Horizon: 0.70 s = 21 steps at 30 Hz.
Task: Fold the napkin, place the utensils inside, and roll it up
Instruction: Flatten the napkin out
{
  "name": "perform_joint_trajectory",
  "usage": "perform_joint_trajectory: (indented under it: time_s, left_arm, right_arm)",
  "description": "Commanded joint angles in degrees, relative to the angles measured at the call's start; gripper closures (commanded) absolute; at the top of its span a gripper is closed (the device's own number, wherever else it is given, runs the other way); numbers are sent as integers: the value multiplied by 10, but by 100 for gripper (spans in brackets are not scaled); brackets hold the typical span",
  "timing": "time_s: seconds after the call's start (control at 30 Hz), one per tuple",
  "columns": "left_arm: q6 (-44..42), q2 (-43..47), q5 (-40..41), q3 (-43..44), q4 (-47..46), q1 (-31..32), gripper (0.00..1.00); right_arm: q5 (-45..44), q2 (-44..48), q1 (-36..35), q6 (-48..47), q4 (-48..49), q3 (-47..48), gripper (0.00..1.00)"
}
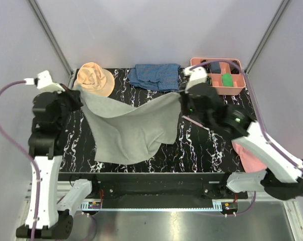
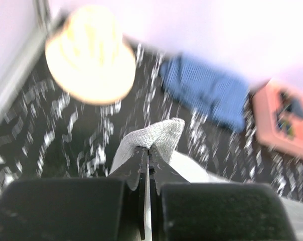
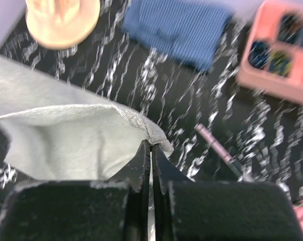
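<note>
Napkin (image 1: 129,128) hangs slack over the worktop (image 1: 201,145), one upper corner pinched tight in the left jaws, the other in the right jaws; cloth judged light, limp, sag-prone, so corners are the hold, top edge sagging.

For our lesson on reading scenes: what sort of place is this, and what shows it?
Probably a robot test cell: a black marbled table, plain grey walls with metal struts, and the left gripper and right gripper holding a napkin between them.
</note>
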<state>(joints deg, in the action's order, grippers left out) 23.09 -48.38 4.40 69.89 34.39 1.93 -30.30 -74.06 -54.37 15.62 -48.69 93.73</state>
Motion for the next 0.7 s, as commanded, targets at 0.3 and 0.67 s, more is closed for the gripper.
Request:
perform_joint_trajectory:
  time_s: [0.3, 0.67]
  left_arm:
    - [-77, 33, 32, 356, 137, -3, 100]
    - [-66, 24, -15, 373, 179, -3, 100]
  right_arm:
    - [-59, 150, -4, -204, 84, 110, 100]
    - [-24, 123, -3, -227, 88, 154, 100]
